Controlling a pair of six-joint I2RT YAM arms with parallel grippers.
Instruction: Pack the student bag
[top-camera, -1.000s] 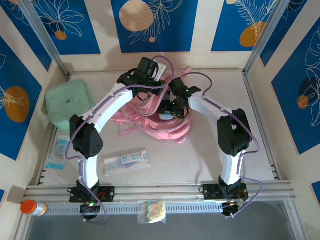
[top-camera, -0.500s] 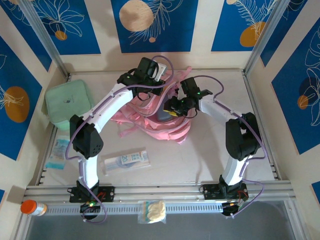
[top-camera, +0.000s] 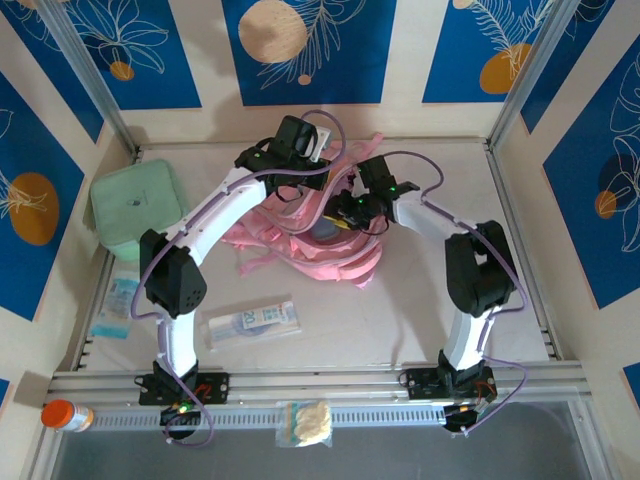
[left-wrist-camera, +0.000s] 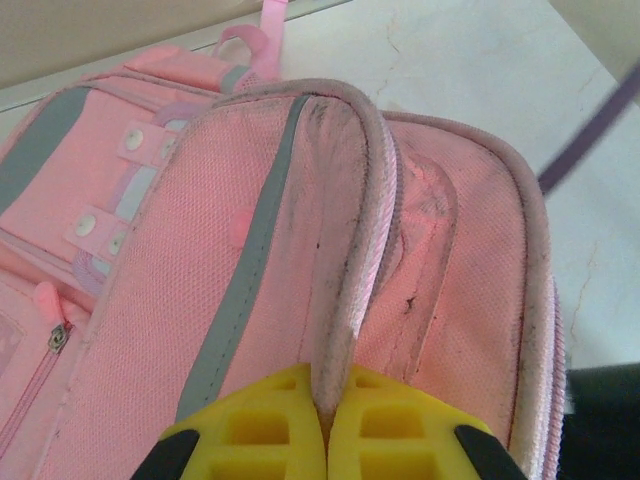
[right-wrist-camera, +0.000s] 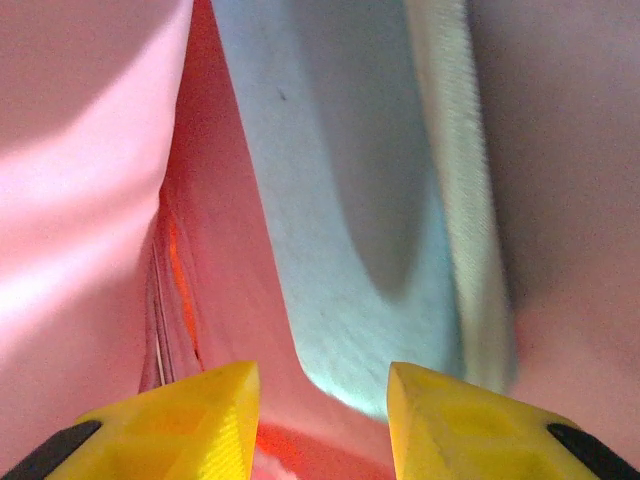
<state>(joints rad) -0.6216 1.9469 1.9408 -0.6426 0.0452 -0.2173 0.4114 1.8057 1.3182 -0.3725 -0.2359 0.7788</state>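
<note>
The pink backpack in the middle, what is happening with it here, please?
Two robot arms are packing the student bag. The left gripper is shut on a fold of its pink fabric. The right gripper is inside the bag's opening, jaws partly apart, with a pale blue thing just ahead; whether it grips that cannot be told. A mint-green case and a clear packet lie outside the bag, on the left side.
</note>
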